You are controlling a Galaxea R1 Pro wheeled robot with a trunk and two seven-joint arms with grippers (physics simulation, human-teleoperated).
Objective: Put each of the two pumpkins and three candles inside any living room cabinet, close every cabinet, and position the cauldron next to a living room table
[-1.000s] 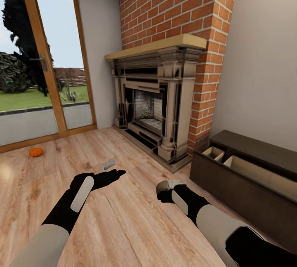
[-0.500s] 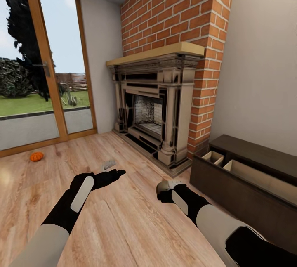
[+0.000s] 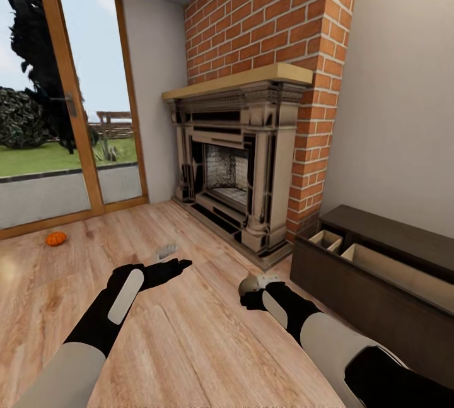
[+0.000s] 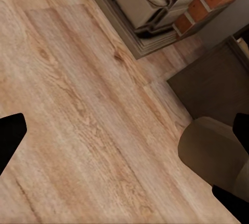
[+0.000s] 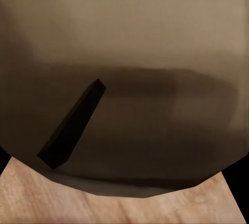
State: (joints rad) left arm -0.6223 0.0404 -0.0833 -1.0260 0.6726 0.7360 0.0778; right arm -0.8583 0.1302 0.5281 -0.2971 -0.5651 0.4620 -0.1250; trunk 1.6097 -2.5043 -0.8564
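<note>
My right gripper (image 3: 253, 284) is clamping a grey-brown candle (image 3: 251, 282), paler top w/ dark wick (image 5: 72, 125) facing my wrist cam. One orange pumpkin (image 3: 55, 238) is sitting on the floor by the glass door. Dark-brown cabinet (image 3: 372, 294) is standing at right, drawer open, pale wood showing.

A home's living room; a brick chimney breast (image 3: 277, 11) rises over an ornate stone fireplace (image 3: 236, 162) with a pale wood mantel (image 3: 243, 78); the floor (image 3: 189, 332) is light wood planks; a tall glazed door (image 3: 63, 99) in a wooden frame looks out on lawn, a fence and dark trees; a long, low dark cabinet (image 3: 378, 282) with open, pale-lined drawers stands along the plain wall (image 3: 403, 93); a small orange pumpkin (image 3: 55, 238) lies on the floor near the door.
</note>
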